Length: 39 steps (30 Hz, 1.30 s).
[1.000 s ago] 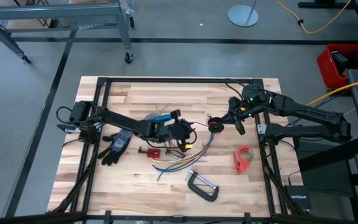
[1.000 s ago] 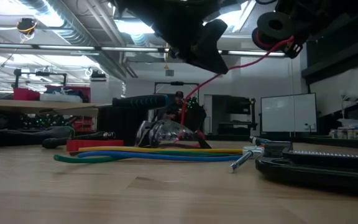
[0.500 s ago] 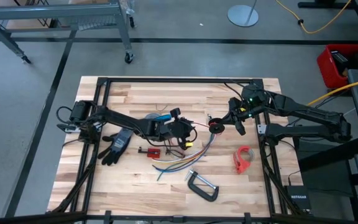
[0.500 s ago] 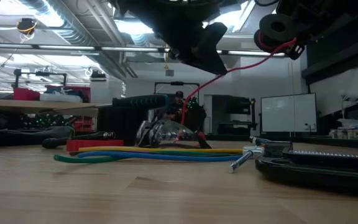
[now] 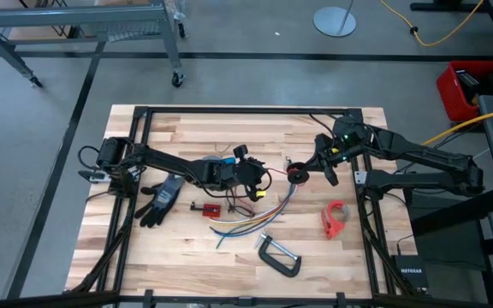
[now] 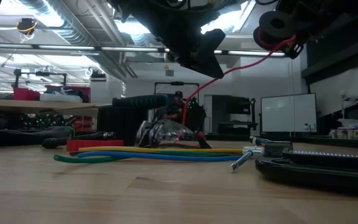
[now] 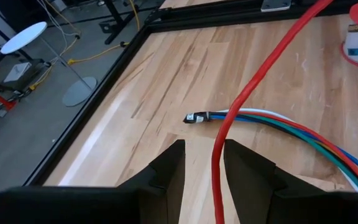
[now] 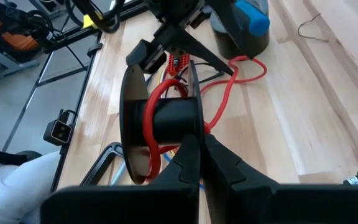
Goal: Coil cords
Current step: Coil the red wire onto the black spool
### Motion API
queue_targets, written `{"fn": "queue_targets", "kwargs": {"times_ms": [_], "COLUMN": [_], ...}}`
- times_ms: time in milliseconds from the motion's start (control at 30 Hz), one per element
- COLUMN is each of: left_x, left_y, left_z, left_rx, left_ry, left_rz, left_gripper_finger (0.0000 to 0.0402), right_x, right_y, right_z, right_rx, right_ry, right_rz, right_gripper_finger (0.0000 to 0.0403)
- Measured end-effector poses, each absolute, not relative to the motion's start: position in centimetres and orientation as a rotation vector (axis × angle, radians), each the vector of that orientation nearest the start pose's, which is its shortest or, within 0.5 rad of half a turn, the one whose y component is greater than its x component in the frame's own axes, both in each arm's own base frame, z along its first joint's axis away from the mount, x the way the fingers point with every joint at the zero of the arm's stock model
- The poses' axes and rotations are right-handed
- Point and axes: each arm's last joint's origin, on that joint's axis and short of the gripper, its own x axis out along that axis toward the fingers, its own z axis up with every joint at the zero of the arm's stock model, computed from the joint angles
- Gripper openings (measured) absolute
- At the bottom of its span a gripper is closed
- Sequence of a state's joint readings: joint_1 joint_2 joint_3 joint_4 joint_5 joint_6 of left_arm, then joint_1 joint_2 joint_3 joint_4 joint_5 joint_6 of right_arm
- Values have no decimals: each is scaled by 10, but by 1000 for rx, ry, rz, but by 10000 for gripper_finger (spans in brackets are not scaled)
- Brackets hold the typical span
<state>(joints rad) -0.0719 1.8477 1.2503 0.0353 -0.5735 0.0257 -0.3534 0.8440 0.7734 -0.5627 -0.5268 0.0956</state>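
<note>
- Right gripper (image 8: 199, 163) is pinching the black spool's (image 8: 160, 121) flange above mid-table, fingers closed on it.
- Left gripper (image 7: 201, 163) is straddling the red cord (image 7: 261, 81), fingers parted around it.
- Only a few red turns are sitting on the spool; much cord is trailing loose.
- Coloured bundle (image 5: 248, 221) is lying uncoiled on the table (image 5: 187, 137).

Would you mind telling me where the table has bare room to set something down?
Bare wood runs along the far edge of the table, behind both arms, and across the near left corner below the black glove. The middle is crowded: the left gripper, coloured strands, C-clamp, red tape dispenser and the right gripper with its spool.
</note>
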Motion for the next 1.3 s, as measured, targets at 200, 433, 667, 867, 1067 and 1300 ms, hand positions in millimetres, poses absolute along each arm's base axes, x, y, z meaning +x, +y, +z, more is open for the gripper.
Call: {"fn": "queue_targets", "kwargs": {"times_ms": [200,433,667,867,1067,1300], "left_x": [406,406,406,406,407,409], "left_y": [-14,-14,-14,-13,-9,9], "left_z": [220,220,220,220,221,228], "left_rx": [205,205,191,130,109,102], "left_ry": [546,546,543,527,510,495], "left_rz": [481,481,485,502,542,607], "left_gripper_finger": [104,104,79,9,4,2], "right_x": [166,167,167,167,168,170], "right_y": [-45,-45,-45,-47,-49,-50], "right_z": [294,297,296,295,292,284], "right_rx": [343,334,334,322,310,316], "right_ry": [521,490,490,506,528,597], "right_rz": [171,195,195,127,57,51], "right_gripper_finger": [4,3,3,3,3,3]}}
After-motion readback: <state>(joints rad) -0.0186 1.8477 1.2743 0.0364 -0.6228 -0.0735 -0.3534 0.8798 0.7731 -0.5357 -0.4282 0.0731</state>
